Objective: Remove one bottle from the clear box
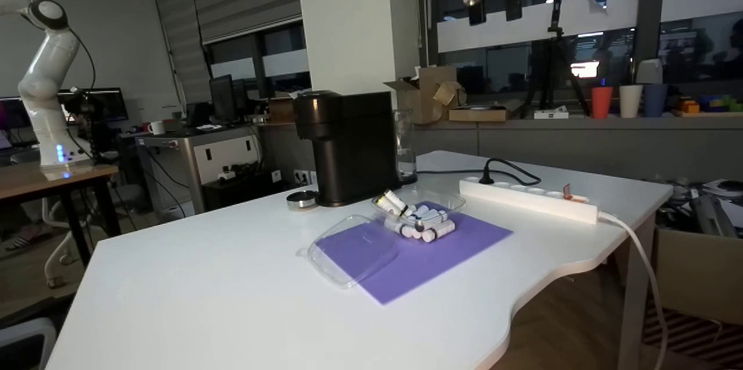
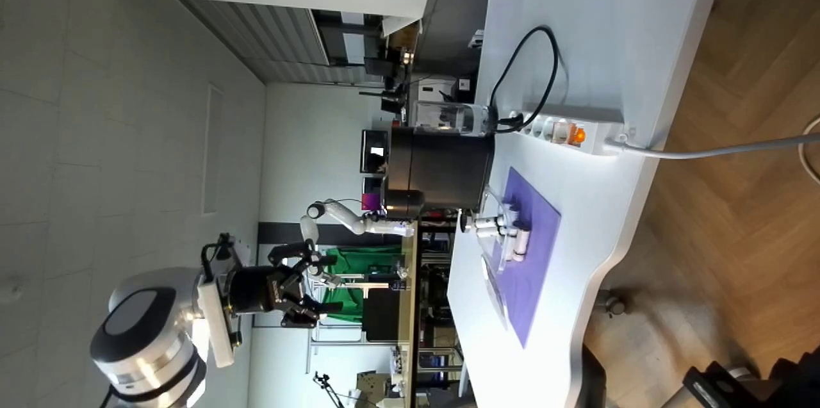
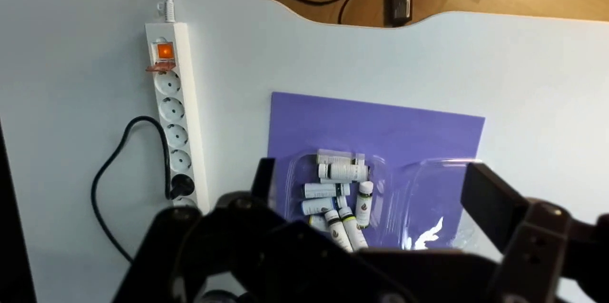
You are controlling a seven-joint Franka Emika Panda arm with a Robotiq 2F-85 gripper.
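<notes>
The clear box (image 1: 458,203) is a low transparent container on a purple sheet (image 1: 473,242). It holds several small white-labelled bottles (image 3: 364,205) lying jumbled in it; they also show in an exterior view (image 2: 512,232). In the wrist view the box (image 3: 388,193) lies below the jaws, and its clear lid (image 3: 428,198) lies flat beside it, partly on the sheet. The lower end of the box is hidden by my gripper. My gripper (image 3: 373,184) is open and empty, high above the table in both exterior views (image 1: 495,17) (image 2: 334,284).
A black appliance (image 1: 354,149) with a clear tank stands behind the box. A long white power strip (image 3: 173,117) with a black plug and looping cord lies beside the purple sheet. A round metal tin (image 1: 302,200) sits by the appliance. The table edge is curved (image 3: 366,27).
</notes>
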